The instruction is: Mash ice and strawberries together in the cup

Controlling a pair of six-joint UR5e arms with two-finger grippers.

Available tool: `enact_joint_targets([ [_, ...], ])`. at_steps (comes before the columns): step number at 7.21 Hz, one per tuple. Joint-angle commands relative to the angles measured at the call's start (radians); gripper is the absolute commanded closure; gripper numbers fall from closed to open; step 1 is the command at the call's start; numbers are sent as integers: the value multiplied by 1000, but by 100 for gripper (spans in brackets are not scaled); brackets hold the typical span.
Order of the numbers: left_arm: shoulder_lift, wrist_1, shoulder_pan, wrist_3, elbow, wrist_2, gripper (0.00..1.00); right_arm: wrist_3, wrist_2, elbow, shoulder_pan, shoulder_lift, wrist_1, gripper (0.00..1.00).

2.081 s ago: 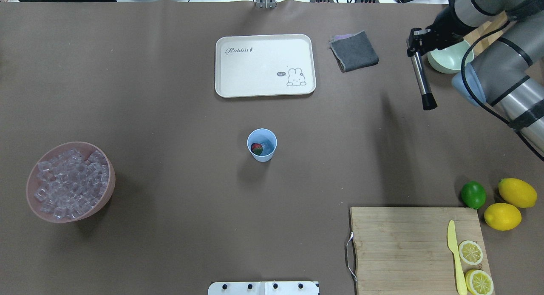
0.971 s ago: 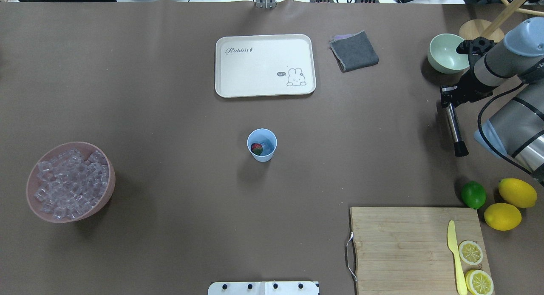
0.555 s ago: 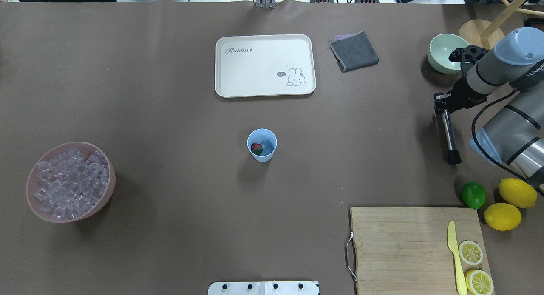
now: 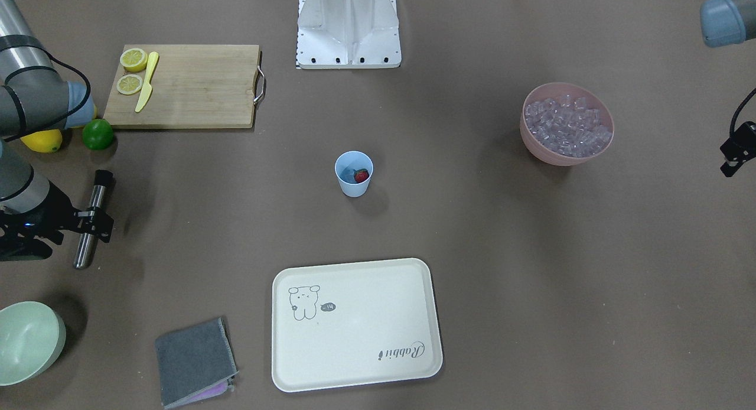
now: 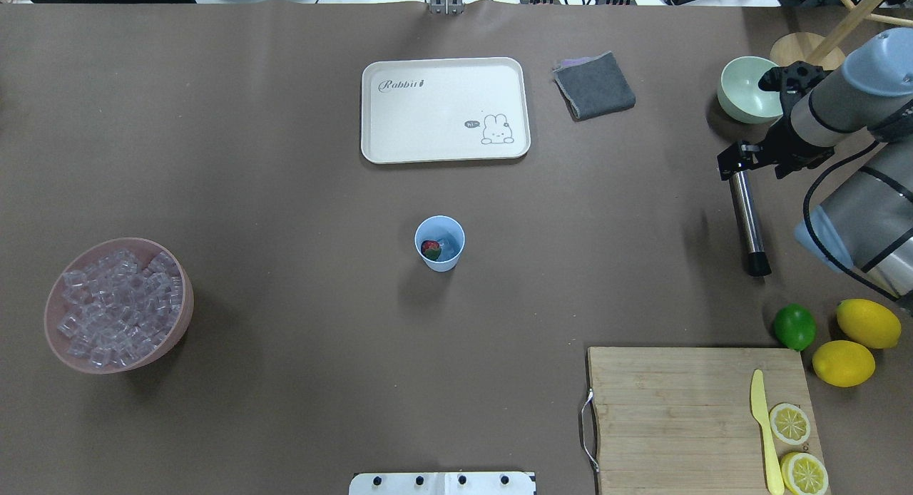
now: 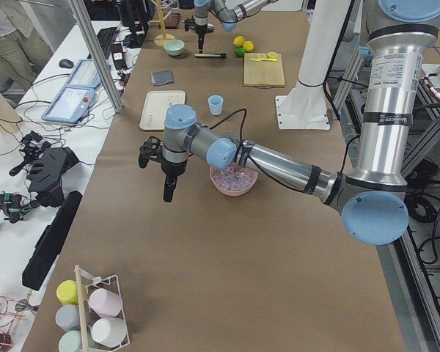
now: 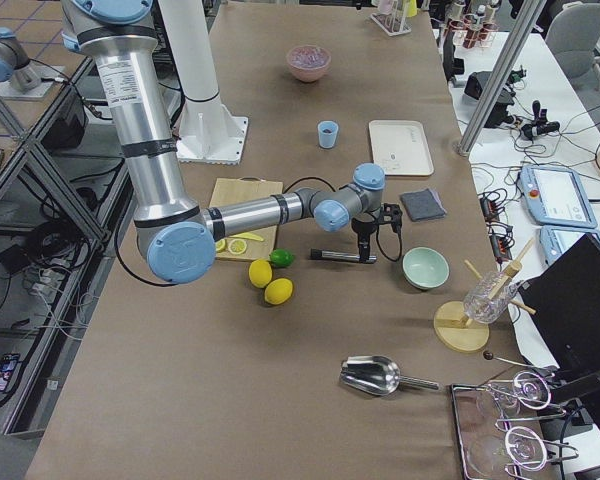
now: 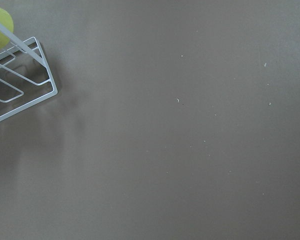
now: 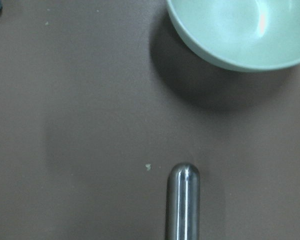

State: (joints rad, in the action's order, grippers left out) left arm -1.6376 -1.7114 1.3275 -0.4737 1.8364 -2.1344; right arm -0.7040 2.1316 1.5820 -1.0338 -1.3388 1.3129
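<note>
Right gripper [image 5: 738,168] jaws opening over the muddler [image 5: 746,220], far from the cup [image 5: 439,243] holding strawberry [image 5: 429,249] and ice [image 5: 447,245] — mashing not begun; left jaws, can't tell.

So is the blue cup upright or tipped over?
Upright: the blue cup stands on its base, mouth up, with the strawberry inside.

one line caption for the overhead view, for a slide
Right gripper opens over a steel muddler lying on the table, far right of the blue cup containing a strawberry.

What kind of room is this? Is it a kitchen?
Probably a robot lab set up like a drinks counter: the table holds a cup, lemons and a bowl of ice, with computers and cables beside it.
</note>
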Motion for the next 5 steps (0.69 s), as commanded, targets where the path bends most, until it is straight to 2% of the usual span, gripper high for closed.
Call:
enact_joint_targets([
  [1,16,10,15,54,0,-5,2,294,36,200,-145,-37,347,0],
  [2,18,48,79,152,0,-7,2,446,42,232,-243,-90,397,0],
  [3,18,121,151,275,4,-13,2,562,107,225,-344,-149,398,0],
  [4,25,198,221,417,-5,-37,2,634,166,214,-442,-198,399,0],
  [5,68,225,280,507,-5,-63,2,681,171,214,-507,-256,394,0],
])
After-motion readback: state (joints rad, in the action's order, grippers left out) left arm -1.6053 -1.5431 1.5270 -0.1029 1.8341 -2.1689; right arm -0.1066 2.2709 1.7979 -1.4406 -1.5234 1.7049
